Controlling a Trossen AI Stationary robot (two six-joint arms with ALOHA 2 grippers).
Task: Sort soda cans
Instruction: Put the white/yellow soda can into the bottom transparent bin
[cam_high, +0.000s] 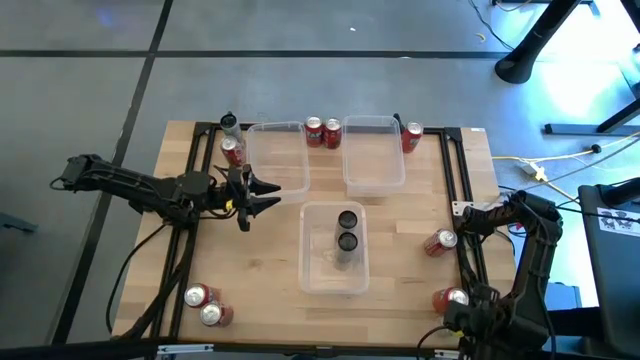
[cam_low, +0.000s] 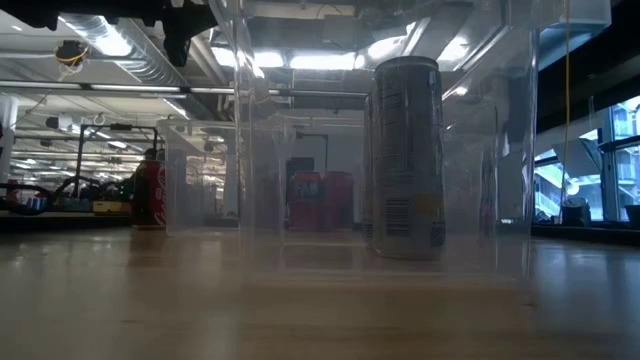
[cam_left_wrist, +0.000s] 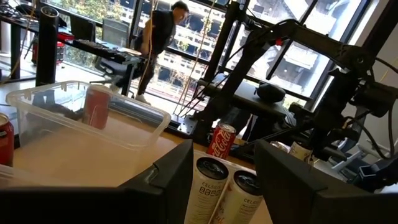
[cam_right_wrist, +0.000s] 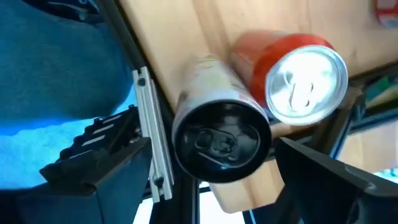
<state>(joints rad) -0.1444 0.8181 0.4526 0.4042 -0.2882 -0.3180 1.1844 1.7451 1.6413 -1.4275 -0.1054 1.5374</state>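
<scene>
My left gripper hangs open and empty between the far-left bin and the near bin. The near bin holds two black-topped cans, which show between my left gripper's fingers in the left wrist view as pale cans. My right gripper is open at the table's right near corner. Its fingers stand on either side of an upright pale can without touching it. A red can stands next to that pale can.
A third clear bin sits far right of centre. Red cans stand between the far bins, at the far right, right side, near left and far left, beside a black-topped can. Black rails edge the table.
</scene>
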